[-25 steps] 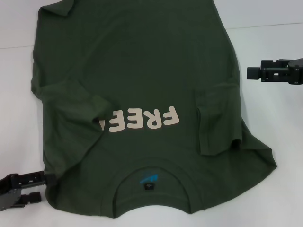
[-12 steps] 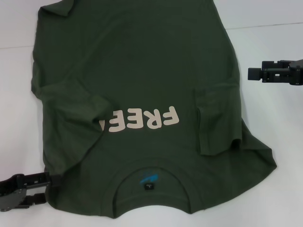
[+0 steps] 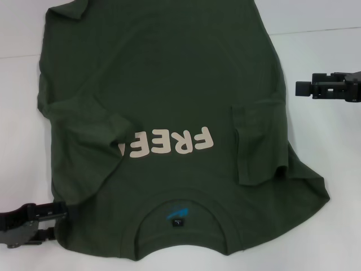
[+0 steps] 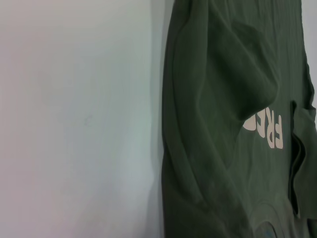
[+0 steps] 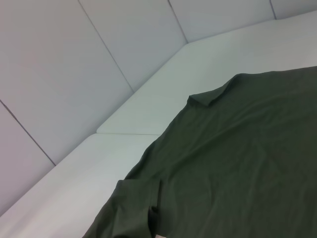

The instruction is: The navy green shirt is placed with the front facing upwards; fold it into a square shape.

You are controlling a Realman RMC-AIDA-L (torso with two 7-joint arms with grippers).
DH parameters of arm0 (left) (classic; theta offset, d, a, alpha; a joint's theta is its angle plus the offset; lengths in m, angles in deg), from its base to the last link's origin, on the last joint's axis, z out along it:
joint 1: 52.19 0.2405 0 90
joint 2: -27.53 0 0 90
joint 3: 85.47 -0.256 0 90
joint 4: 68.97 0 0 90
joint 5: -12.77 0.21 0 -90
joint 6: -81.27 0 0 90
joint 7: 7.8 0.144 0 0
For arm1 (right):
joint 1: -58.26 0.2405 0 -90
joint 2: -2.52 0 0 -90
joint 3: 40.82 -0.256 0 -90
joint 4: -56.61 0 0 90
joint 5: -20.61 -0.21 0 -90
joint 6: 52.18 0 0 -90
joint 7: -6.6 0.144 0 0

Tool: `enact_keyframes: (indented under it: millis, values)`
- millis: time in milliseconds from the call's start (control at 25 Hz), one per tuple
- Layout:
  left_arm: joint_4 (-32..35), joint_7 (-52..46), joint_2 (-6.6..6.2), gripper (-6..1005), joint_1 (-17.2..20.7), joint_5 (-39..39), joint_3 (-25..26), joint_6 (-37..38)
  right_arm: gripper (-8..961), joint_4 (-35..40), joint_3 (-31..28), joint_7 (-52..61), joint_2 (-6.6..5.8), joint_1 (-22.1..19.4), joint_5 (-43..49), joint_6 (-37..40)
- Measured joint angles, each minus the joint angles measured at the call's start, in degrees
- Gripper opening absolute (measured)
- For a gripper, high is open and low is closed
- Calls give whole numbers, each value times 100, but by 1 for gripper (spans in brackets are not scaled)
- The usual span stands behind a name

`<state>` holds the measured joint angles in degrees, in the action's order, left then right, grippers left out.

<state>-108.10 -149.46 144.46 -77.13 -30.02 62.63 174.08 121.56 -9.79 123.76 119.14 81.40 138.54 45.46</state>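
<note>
Navy green shirt (image 3: 169,101) spread front up on the white counter (image 3: 321,73), covering most of its middle. Collar (image 3: 181,226) toward the near edge, hem toward the far edge; long axis near to far. Both sleeves already turned in over the chest, the left one hiding part of the cream lettering (image 3: 175,144), presumably to narrow the body before the lengthwise fold.

Left tool (image 3: 53,221) low at the near-left corner, touching or just beside the shirt's shoulder edge, jaws fully open with no cloth seen between them; probably positioned for a pinch there.

Right tool (image 3: 300,87) near the right edge, clear of the fabric; state of its jaws cannot be told.
</note>
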Motion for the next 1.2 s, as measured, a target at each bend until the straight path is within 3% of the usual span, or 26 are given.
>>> enact_keyframes:
  millis: [640,840,1200]
  values:
    - [298,-68,-30,932,-161,-13,-159,-252,944,-10,-73,0,0,-30,-8,15]
    - [282,13,-46,889,-189,9,-364,-344,945,-40,-128,0,-2,-29,-7,31]
    - [264,-12,-38,663,-226,89,-506,-449,944,-79,-150,16,-9,-6,-7,48]
